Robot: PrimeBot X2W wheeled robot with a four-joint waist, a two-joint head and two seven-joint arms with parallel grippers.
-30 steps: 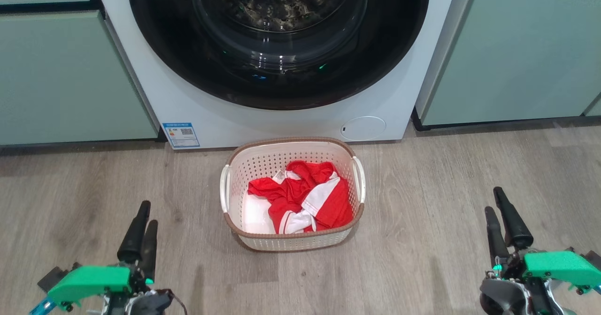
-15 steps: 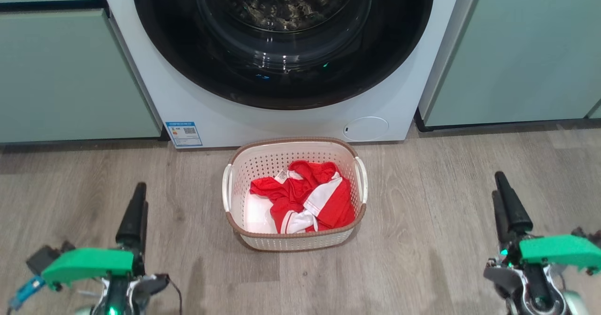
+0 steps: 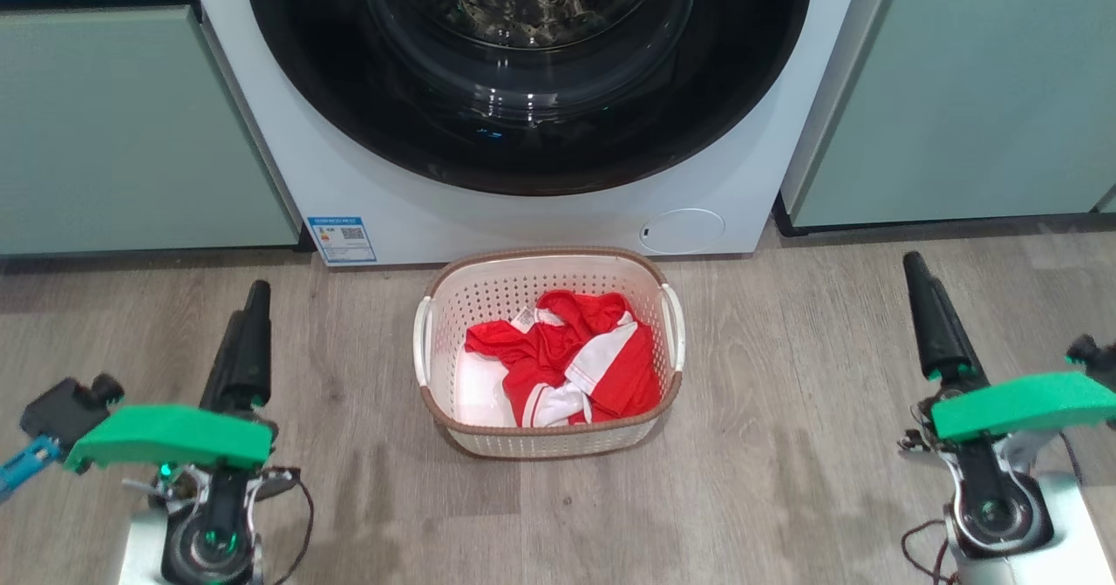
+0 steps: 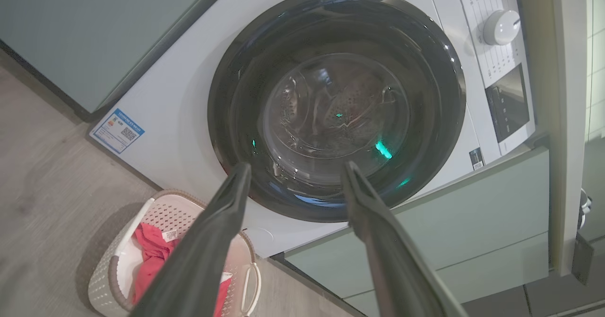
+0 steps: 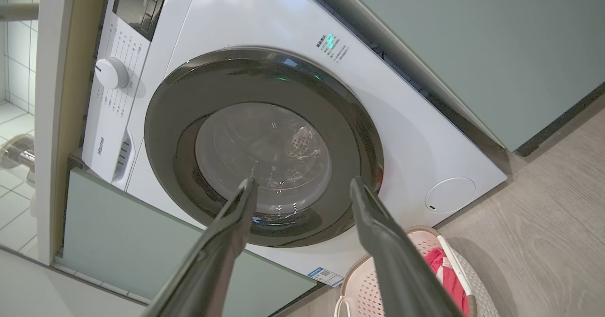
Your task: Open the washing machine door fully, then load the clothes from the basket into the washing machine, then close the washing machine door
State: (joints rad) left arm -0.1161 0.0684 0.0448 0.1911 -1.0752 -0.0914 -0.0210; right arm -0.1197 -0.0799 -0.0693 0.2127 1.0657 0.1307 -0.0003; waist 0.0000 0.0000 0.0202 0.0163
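The white washing machine [image 3: 366, 201] stands straight ahead, its black-ringed washing machine door [image 4: 336, 104] flush against the front. On the floor before it sits the cream basket [image 3: 540, 256] holding the red and white clothes [image 3: 562, 358]. My left gripper [image 3: 248, 302] hovers left of the basket, and in its wrist view the left gripper [image 4: 297, 166] is open and empty, pointing at the door glass. My right gripper [image 3: 917, 267] is out to the basket's right. From its wrist the right gripper [image 5: 303, 181] is open and empty too, aimed at the door [image 5: 263, 147].
Pale green cabinets [image 3: 113, 132] flank the machine on both sides. The round filter cap [image 3: 682, 230] and blue label [image 3: 342, 238] sit low on its front. A control dial [image 4: 501, 26] tops the panel. Wood floor [image 3: 785, 445] lies around the basket.
Both grippers have moved up the head view towards the machine, the right one further. Both stay open. The camera has shifted slightly.
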